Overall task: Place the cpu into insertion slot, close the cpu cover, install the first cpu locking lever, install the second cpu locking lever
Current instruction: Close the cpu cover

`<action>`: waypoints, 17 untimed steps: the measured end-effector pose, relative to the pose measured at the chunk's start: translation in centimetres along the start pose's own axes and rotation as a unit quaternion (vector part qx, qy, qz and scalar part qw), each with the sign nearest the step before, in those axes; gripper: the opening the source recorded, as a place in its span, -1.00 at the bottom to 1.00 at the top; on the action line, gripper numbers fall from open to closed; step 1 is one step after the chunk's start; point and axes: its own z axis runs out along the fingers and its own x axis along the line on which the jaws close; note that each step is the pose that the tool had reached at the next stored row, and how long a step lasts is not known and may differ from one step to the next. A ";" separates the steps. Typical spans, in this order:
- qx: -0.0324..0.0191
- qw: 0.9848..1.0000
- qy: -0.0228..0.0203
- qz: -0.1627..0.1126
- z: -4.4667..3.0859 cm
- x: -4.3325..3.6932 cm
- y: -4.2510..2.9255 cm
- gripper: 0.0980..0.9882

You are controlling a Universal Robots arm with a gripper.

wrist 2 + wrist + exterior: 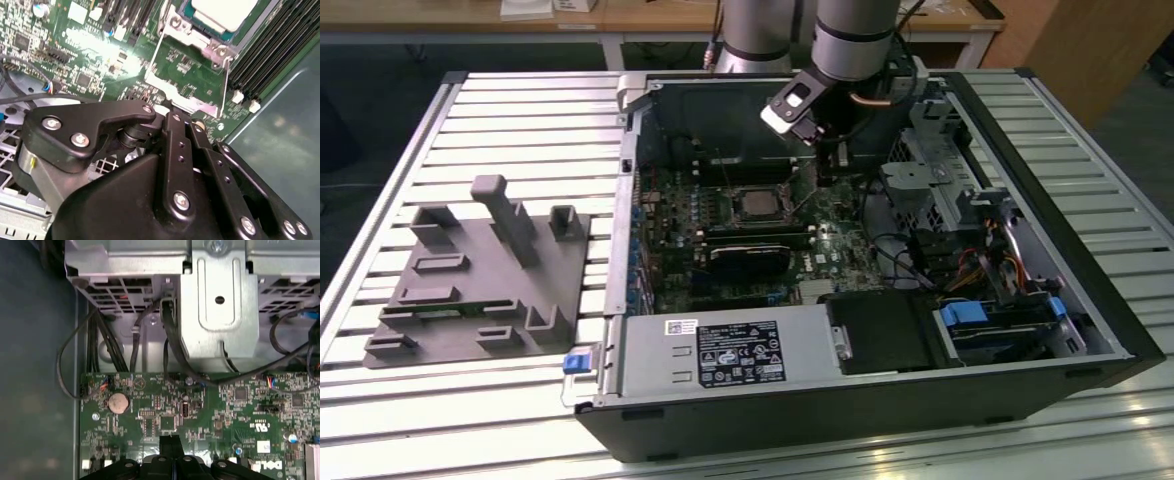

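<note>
Cpu (pixel 225 12) seated in insertion slot (pixel 728 205) mid-frame in exterior view, cpu cover (pixel 175 95) looks flipped open, so cover-closing step; claw (pixel 170 441) pinched together, empty, near cover's edge, which likely needs a gentle push.

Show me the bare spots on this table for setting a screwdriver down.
In the exterior view, bare table slats show above and below the grey holder, and a strip runs right of the computer case. Inside the case it is crowded, with the end effector over the board.
</note>
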 end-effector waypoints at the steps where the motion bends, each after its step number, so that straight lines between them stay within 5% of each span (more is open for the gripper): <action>1: 0.000 1.000 0.000 0.000 -0.01 -0.01 -0.17 -0.98; 17: 0.000 1.000 0.002 0.001 -0.15 -0.10 -3.47 -0.98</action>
